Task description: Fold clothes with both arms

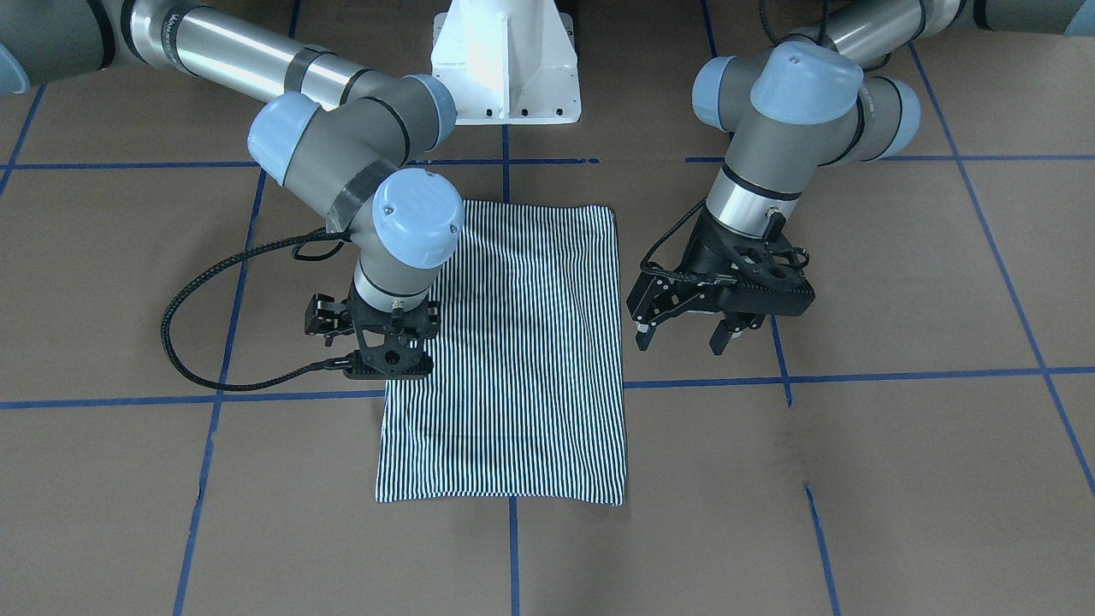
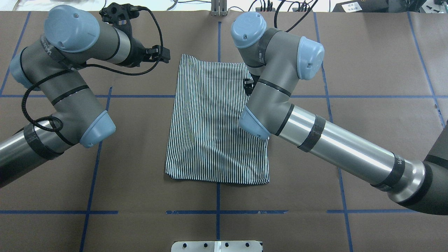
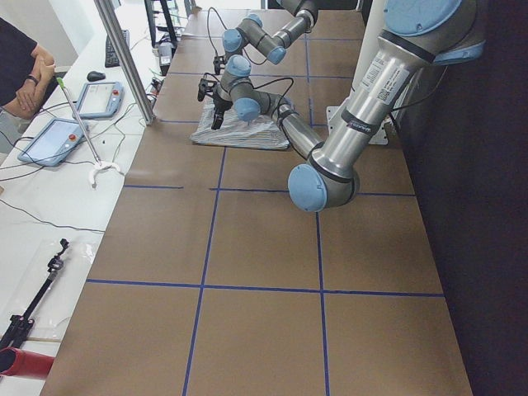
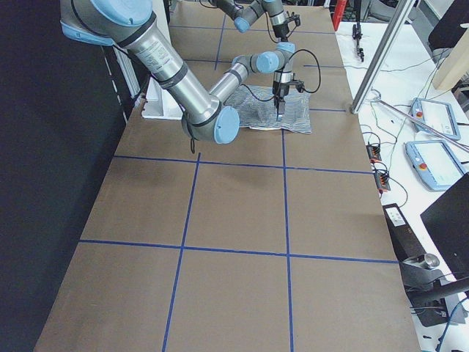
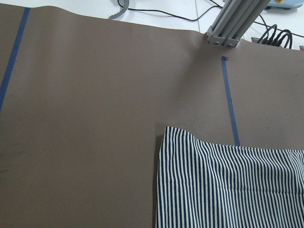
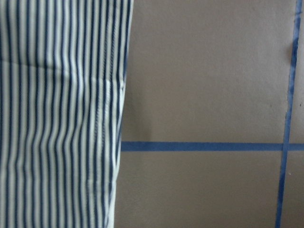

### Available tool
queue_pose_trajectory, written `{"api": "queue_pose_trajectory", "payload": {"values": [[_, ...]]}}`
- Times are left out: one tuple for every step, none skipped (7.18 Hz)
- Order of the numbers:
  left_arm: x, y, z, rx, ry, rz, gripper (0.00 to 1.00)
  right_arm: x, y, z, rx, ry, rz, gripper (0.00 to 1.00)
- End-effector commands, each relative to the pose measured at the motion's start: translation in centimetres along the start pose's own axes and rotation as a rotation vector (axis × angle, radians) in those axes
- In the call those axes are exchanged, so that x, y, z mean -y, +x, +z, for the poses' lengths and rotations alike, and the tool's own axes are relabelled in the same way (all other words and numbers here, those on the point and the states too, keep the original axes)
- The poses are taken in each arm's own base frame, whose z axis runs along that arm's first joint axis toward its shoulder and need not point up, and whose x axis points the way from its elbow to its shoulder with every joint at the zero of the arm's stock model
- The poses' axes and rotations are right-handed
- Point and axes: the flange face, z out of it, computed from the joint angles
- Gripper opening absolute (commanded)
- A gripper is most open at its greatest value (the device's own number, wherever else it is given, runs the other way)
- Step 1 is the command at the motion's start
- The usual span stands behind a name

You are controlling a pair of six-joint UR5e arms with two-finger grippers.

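Brown table (image 1: 898, 479) taped in blue squares: the striped cloth lies flat (a neat rectangle) between both grippers. Beside one edge the left gripper (image 1: 681, 339) gapes wide. Over the opposite edge is the right gripper (image 1: 387, 346); I cannot tell its spread.

The counter (image 2: 367, 140) is covered in plain brown paper and marked into large squares by blue tape lines (image 2: 227, 212). A cloth (image 2: 217, 122) with thin navy and white stripes lies flat at the middle of the counter. It forms a long rectangle, with the stripes running along its length. It covers a crossing of two tape lines: one passes under it from left to right, the other from near to far. The cloth is slightly wrinkled near its edges. A white base (image 1: 506, 64) stands on the counter on the robot's side, apart from the cloth.
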Motion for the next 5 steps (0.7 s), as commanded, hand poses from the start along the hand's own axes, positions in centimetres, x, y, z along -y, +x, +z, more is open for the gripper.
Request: {"api": "queue_pose_trajectory", "payload": {"values": [[-1.3, 0.3, -0.7, -0.029, -0.093, -0.087, 1.00, -3.7, 2.5, -5.7, 0.180, 0.036, -0.024, 1.00], [-2.7, -0.6, -0.9, 0.003, -0.136, -0.181, 1.00, -5.5, 3.9, -6.5, 0.215, 0.050, -0.034, 1.00], [-6.7, -0.3, -0.4, 0.036, -0.171, -0.278, 1.00, -6.5, 4.9, -6.4, 0.232, 0.048, -0.033, 1.00], [-11.7, 0.4, -0.5, 0.091, -0.163, -0.327, 1.00, -7.3, 4.9, -6.9, 0.247, 0.051, -0.016, 1.00], [-18.2, 2.5, 0.8, 0.193, -0.170, -0.388, 1.00, -8.0, 4.1, -6.9, 0.268, 0.054, -0.007, 1.00]]}}
